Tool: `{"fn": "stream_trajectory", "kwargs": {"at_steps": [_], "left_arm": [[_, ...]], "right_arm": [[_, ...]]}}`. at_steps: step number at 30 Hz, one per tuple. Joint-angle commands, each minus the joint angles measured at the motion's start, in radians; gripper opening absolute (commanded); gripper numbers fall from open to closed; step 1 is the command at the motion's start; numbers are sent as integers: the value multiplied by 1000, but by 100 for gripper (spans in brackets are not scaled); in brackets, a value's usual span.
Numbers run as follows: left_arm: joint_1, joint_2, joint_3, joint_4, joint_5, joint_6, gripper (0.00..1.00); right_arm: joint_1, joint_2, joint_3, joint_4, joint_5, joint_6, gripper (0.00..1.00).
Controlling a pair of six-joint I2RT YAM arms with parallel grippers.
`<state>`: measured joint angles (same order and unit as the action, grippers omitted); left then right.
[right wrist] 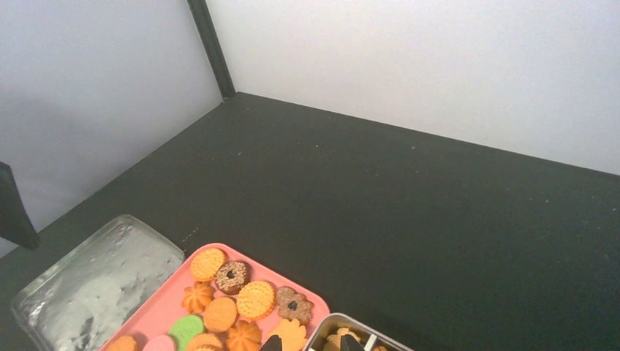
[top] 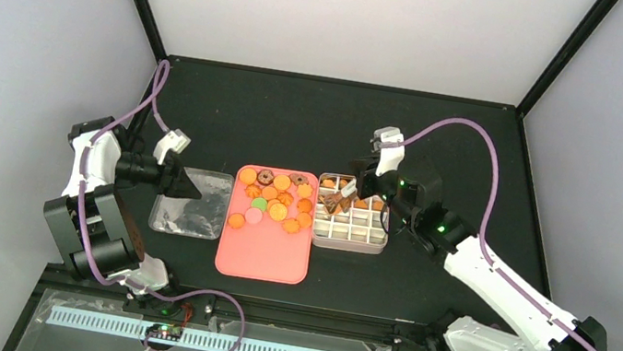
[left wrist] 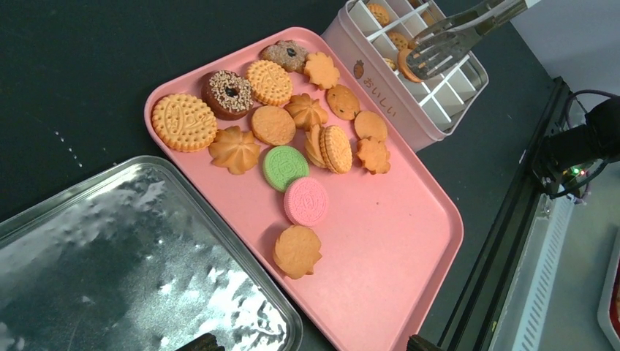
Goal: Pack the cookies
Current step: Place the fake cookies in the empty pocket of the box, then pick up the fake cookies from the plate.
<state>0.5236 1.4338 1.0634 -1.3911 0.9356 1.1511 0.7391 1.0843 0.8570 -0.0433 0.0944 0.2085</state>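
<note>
The cookies (left wrist: 273, 126) lie mostly flat and face-up, bunched in the upper half of the pink tray (top: 263, 257) in the top view. The tray's long axis runs up and down that frame, and the bunch spreads across its width. In the left wrist view two sandwich rounds (left wrist: 330, 148) stand on edge, leaning together. A green cookie (left wrist: 284, 167), a pink cookie (left wrist: 305, 200) and a lone flower cookie (left wrist: 297, 251) trail toward the bare lower half. More cookies sit in the upper cells of the white tin (left wrist: 380, 110), which touches or nearly touches the tray's right edge.

The tin's side wall reads "おいしい" next to a small fruit picture. The cookies' embossed patterns are visible in the left wrist view.

The right gripper (top: 357, 185) is closed on metal tongs (left wrist: 457, 33). The tong tips pinch one orange round (left wrist: 406, 66), held tilted over a tin cell. The left gripper (top: 188, 183) has its jaws apart and holds nothing, above a silver tray (left wrist: 110, 256) just left of the pink one.

The black table (top: 325, 122) lies bare above the trays, up to the back wall.
</note>
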Motion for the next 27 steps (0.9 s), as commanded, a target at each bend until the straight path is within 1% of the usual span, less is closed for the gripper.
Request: {"fn": "stream_trajectory", "kwargs": {"at_steps": [1,7,14,18,23,25,27], "left_arm": [[9,3,37,-12,29,31,67],[9,16,35,-10,36,31,67],[9,13,32,-12,33,35,67],[10,11,29,-12,31,37,67],[9,14,27,-10,34,35,67],[9,16,26,-10,36,33,67],[9,15,24,-6,37,31,67]], "right_arm": [[-1,-29,-17,32,-54,13,16],[2,-61,-20,36,-117,9,16],[1,-72,-10,28,-104,0,17],[1,-82,7,28,-82,-11,18],[4,-64,43,36,-125,-5,18],[33,-39,65,43,-131,2,19],[87,2,95,44,-114,-10,19]]}}
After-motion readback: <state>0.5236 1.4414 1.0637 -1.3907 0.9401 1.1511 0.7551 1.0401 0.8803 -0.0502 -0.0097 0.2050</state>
